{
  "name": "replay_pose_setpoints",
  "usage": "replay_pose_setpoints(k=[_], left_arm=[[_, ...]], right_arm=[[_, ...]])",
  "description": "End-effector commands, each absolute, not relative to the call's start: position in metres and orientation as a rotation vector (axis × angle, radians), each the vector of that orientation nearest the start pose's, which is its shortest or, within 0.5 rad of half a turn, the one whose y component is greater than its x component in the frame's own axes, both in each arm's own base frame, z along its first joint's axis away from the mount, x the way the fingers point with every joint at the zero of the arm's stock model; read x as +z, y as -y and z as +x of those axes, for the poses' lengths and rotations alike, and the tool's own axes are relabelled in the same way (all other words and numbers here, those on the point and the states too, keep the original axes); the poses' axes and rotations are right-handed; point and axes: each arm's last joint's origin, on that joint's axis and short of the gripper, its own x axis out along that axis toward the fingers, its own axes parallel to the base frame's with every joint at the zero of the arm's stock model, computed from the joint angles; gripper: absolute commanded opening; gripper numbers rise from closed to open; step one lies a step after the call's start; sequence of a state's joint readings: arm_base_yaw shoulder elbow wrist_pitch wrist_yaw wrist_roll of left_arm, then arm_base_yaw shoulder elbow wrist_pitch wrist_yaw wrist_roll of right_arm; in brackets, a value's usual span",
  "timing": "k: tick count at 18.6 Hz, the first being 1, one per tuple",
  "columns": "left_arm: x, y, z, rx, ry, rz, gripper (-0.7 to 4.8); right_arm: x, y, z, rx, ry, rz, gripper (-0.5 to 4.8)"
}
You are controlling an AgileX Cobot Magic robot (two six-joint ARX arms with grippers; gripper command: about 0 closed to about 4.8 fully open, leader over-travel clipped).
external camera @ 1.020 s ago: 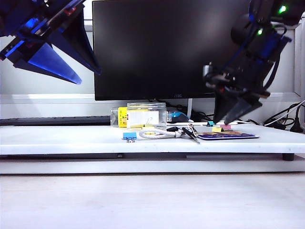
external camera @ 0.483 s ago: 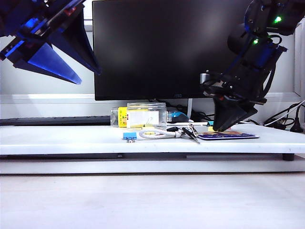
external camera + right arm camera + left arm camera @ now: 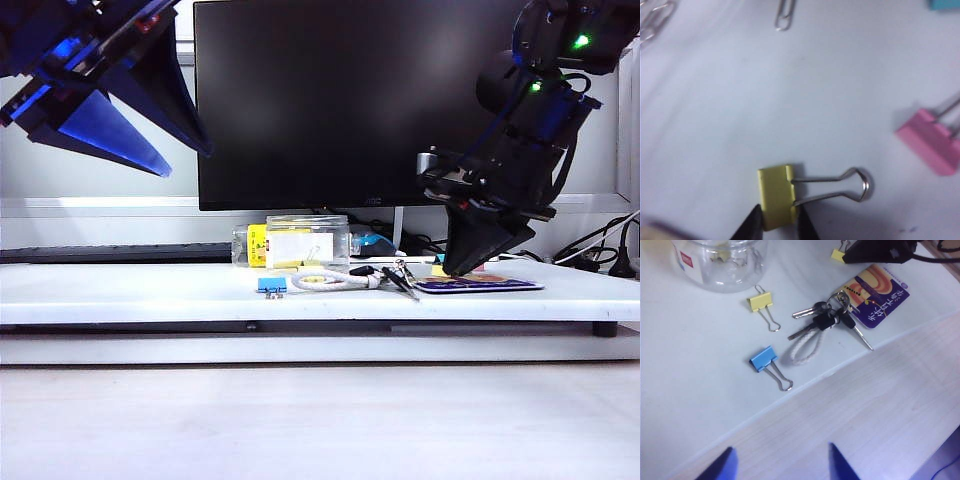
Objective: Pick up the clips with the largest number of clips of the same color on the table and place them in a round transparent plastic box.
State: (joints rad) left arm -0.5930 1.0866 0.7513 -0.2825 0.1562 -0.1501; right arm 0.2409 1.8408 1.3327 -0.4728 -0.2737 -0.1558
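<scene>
Yellow binder clip (image 3: 776, 196) on table, pinched between right gripper (image 3: 776, 227) fingertips; left gripper (image 3: 780, 465) raised, jaws spread wide.

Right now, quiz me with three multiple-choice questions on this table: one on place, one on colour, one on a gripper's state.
1. What sits between the right gripper's fingers?
A yellow clip
B a coin
C a pen

2. In the right wrist view, what colour is the clip nearest that one?
A white
B pink
C black

3. The left gripper is:
A shut
B open and empty
C holding a pen

Answers:
A, its fingers flank the yellow clip.
B, the pink clip lies beside it.
B, its fingers hang spread above the table's edge.
</scene>
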Motion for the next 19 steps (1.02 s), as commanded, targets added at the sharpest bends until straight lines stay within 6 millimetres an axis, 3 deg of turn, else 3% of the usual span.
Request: replay_pose_setpoints(k=[1, 7, 10, 16, 19], left_arm=[[0.259, 0.131, 0.185, -0.683, -0.658, -0.005, 2.46], [0.259, 0.131, 0.186, -0.683, -0.654, 0.002, 2.46], [0.259, 0.13, 0.186, -0.662, -0.642, 0.029, 2.46], [0.259, 0.13, 0.187, -0.654, -0.635, 0.049, 2.46], [0.258, 0.13, 0.186, -0.654, -0.642, 0.051, 2.46]], right_arm=[[0.224, -0.103, 0.377, 0.577, -0.938, -0.108, 0.72], [0.269, -0.117, 0.385, 0.769, -0.843, 0.021, 0.72], [0.288, -0.143, 0.382, 0.917, -0.753, 0.055, 0.72], [0.29, -0.18, 0.385, 0.949, -0.633, 0.04, 0.72], [0.27, -0.185, 0.397, 0.937, -0.643, 0.076, 0.72]])
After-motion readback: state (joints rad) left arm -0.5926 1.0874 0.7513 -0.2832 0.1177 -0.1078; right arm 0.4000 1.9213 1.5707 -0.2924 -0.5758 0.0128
